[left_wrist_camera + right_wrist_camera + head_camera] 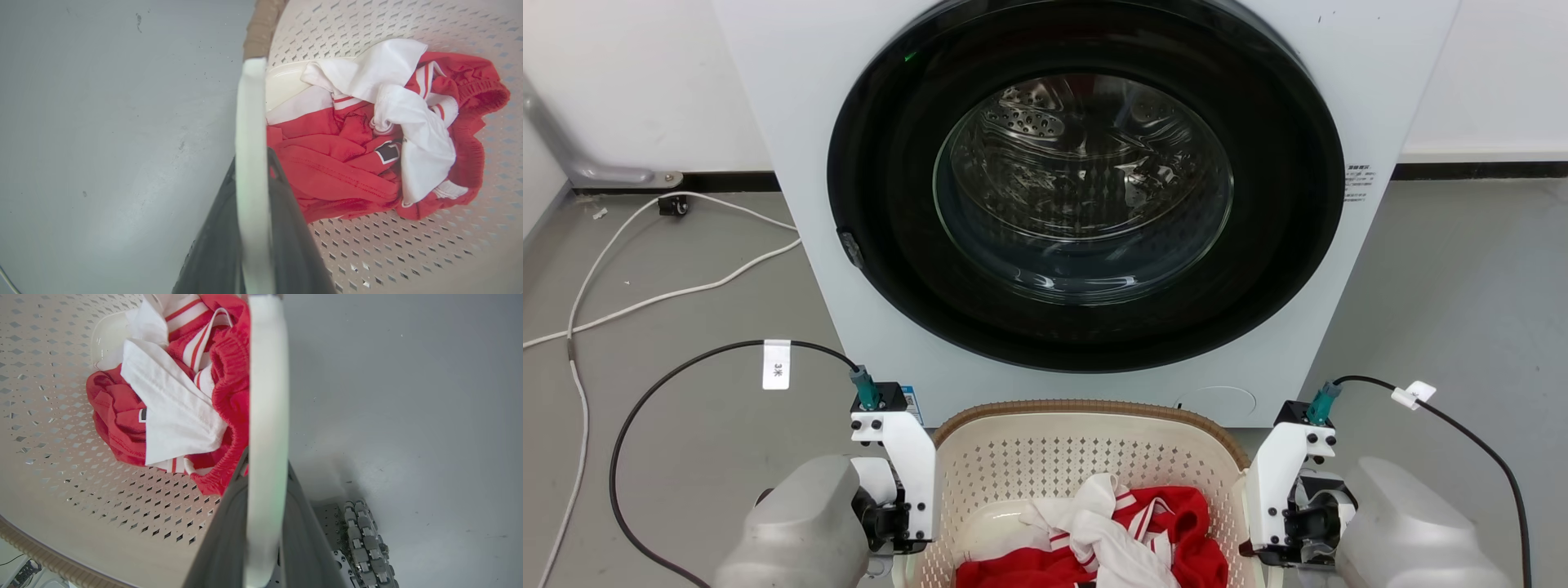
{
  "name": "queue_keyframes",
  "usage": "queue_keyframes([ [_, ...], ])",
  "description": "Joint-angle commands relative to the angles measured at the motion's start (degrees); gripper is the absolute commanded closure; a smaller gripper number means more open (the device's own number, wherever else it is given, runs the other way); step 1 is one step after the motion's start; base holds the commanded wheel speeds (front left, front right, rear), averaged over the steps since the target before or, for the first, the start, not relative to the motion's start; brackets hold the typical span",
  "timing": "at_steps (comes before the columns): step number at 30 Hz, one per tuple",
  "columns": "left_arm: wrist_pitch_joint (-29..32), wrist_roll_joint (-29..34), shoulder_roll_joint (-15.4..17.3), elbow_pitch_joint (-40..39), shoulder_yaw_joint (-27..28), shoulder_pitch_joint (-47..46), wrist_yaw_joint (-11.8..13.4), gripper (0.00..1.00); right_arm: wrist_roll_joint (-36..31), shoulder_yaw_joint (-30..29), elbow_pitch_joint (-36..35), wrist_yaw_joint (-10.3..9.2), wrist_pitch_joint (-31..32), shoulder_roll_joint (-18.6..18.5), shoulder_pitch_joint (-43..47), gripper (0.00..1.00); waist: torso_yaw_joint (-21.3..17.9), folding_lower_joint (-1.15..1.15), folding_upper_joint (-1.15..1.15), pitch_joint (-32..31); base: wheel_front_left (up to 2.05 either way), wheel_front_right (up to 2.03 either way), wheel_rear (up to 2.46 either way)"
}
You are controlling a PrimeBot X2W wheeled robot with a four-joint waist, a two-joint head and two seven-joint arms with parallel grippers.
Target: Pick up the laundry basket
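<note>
White plastic handles [249, 102] of the laundry basket [1086, 457], just before the washer [792, 122], are pinched by the left pincer [251, 171] and right pincer [265, 465]. Risk: uneven lifting could tilt it, and a handle could slip free.

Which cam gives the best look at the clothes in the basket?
Left wrist view: almost the whole pile of red and white clothes lies open on the basket floor. Right wrist view has a white handle hiding one edge; head view crops it at the bottom.
</note>
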Motion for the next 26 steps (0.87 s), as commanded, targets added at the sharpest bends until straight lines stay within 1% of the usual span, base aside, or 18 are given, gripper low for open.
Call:
queue_keyframes([
  [1,-0.3,-0.4,-1.5,-0.9,-0.1,0.4,-0.6,1.0,0.2,-0.3,-0.8,0.83,0.0,2.0,0.4,1.0,0.0,0.0,0.0,0.0,0.0,0.0,0.0],
  [26,-0.7,-1.6,-1.5,-0.9,-1.4,0.9,-0.6,1.0,-1.1,-1.7,-0.8,0.83,0.0,2.0,0.8,1.0,0.1,0.0,0.0,-0.4,0.0,0.0,0.0],
])
